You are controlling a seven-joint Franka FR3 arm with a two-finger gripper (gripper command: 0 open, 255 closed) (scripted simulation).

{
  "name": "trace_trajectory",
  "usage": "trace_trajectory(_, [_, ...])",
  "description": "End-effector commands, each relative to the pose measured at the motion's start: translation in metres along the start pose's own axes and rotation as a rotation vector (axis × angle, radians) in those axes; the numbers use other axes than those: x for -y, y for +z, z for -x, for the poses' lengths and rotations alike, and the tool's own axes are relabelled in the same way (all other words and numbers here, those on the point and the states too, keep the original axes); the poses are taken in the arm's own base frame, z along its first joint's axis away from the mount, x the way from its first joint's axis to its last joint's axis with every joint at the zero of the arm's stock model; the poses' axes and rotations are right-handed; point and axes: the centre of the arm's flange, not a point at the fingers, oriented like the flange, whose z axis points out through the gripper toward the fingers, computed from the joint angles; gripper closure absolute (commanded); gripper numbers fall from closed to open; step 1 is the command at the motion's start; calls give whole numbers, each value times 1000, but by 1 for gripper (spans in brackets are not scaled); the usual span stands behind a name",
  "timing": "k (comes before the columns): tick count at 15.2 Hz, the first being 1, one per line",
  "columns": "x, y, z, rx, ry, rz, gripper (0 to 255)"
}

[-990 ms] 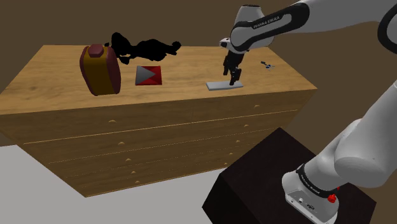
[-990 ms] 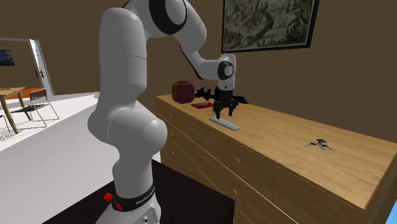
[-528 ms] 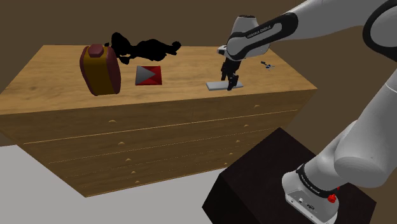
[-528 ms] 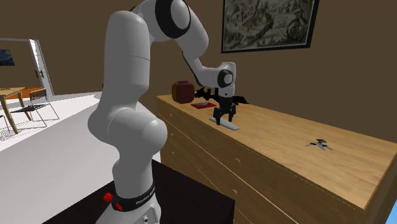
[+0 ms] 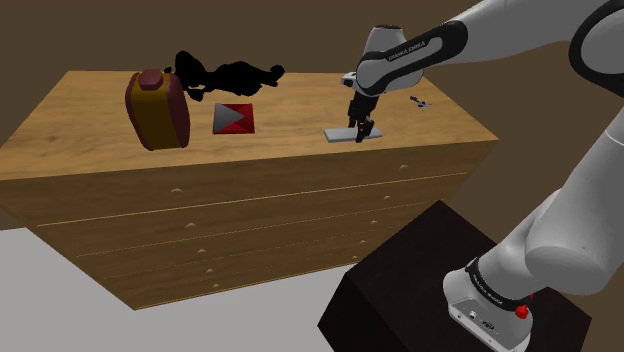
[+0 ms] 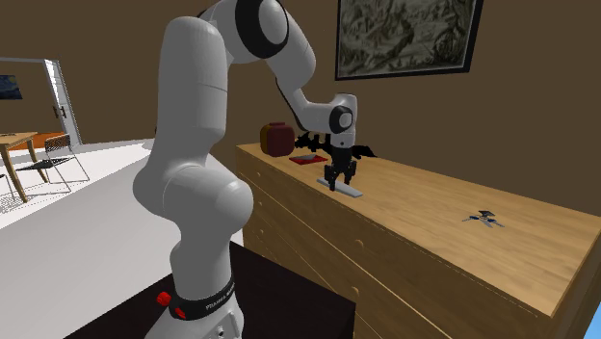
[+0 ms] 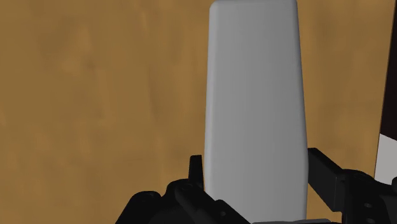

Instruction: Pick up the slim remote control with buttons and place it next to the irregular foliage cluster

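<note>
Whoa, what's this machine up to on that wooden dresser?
A white robot arm holds its black gripper down on a flat grey remote lying on the dresser. Its fingers clasp the remote's long sides, but it is not yet lifted. The black foliage cluster, where it should go, sits farther along the top.

Dim, flat, even light, faint soft shading

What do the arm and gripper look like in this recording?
The arm is made of rounded white segments with dark joints. A dark band on one segment carries white lettering, and a red button sits low down. The gripper is all black, with two fingers.
</note>
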Motion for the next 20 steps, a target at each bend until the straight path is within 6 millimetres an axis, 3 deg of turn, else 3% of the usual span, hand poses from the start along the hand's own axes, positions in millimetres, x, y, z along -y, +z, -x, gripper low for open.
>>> trace_trajectory(1, [0, 0, 0, 0, 0, -1, 255])
trace_trajectory(9, [0, 0, 0, 0, 0, -1, 255])
trace_trajectory(20, [0, -58, 0, 0, 0, -1, 255])
